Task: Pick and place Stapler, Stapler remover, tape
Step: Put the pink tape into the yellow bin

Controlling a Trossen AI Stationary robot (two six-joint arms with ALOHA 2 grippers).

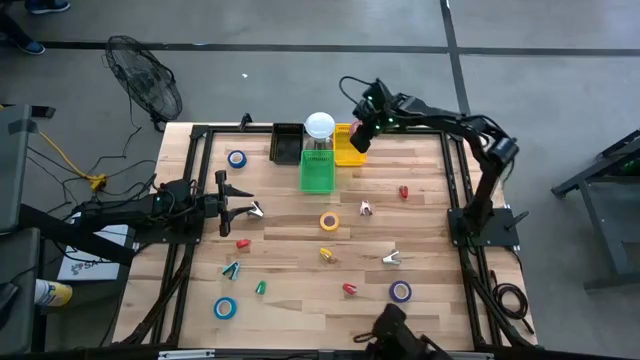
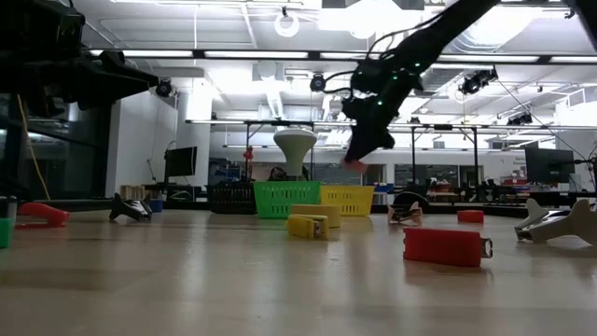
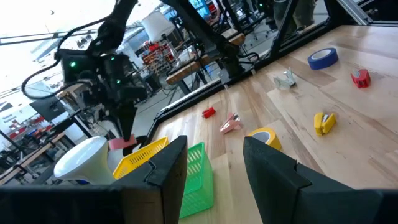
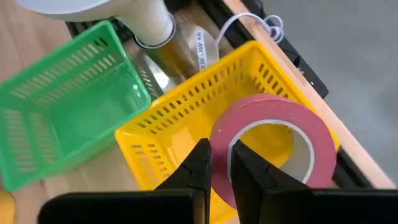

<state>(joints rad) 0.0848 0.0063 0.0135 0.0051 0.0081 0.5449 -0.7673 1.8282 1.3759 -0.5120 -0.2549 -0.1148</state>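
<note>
Over on the left side of the counter (image 1: 300,300), the left end effector (image 1: 250,209) is held up with its fingers parted and nothing between them, a red stapler (image 1: 242,243) lying just in front of it. Nearby sit a blue tape roll (image 1: 237,159) toward the back and another blue roll (image 1: 225,308) near the front edge, with small green pieces (image 1: 232,269) between them; what those are is too small to tell.

Middle of the counter now: a yellow tape roll (image 1: 329,221) lies flat, a yellow stapler (image 1: 327,254) just in front of it. At the back stand a black basket (image 1: 286,143), a green basket (image 1: 317,172) and a white round-topped lamp (image 1: 319,127).

And here is the action: the right end effector (image 4: 221,163) is clenched on the rim of a pink tape roll (image 4: 273,146), holding it directly above the yellow basket (image 4: 186,134), clear of its walls.

Further right, a red stapler (image 1: 404,191) lies alone, and a purple tape roll (image 1: 400,291) rests near the front.
</note>
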